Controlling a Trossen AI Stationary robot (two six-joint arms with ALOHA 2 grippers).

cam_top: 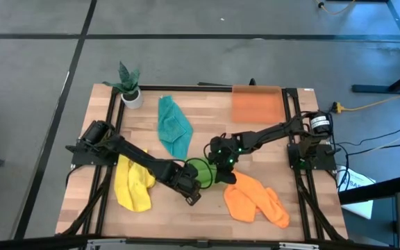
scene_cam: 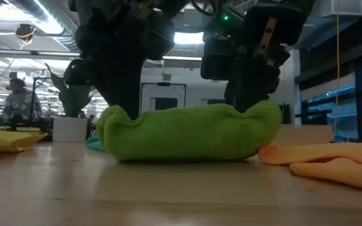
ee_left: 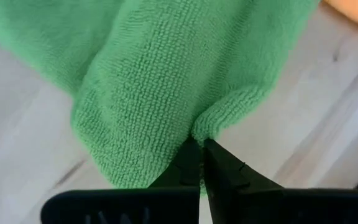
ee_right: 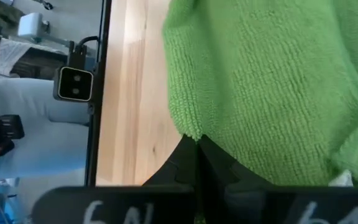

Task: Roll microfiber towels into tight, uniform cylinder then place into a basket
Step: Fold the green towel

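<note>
Bright green towel (cam_top: 201,172), looped plain weave. Yellow towel (cam_top: 132,185). Teal towel (cam_top: 173,126). Orange towel (cam_top: 255,199). Translucent orange basket (cam_top: 256,104). Pale wood-grain table (cam_top: 207,107) with black frame rails. Green plant (cam_top: 126,78) in white pot (cam_top: 132,98). Black arms and fingers.

Hidden and cut-off parts around the green towel

In the high view most of the green towel (cam_top: 201,172) is covered by the two arms, and the tips of the left pincer (cam_top: 192,196) and right pincer (cam_top: 222,164) cannot be made out. In the low view the arms are cut off by the top edge, and only a sliver of the teal towel (scene_cam: 93,143) is seen behind the green towel. The person (scene_cam: 17,100) in the room behind is blurred.
</note>
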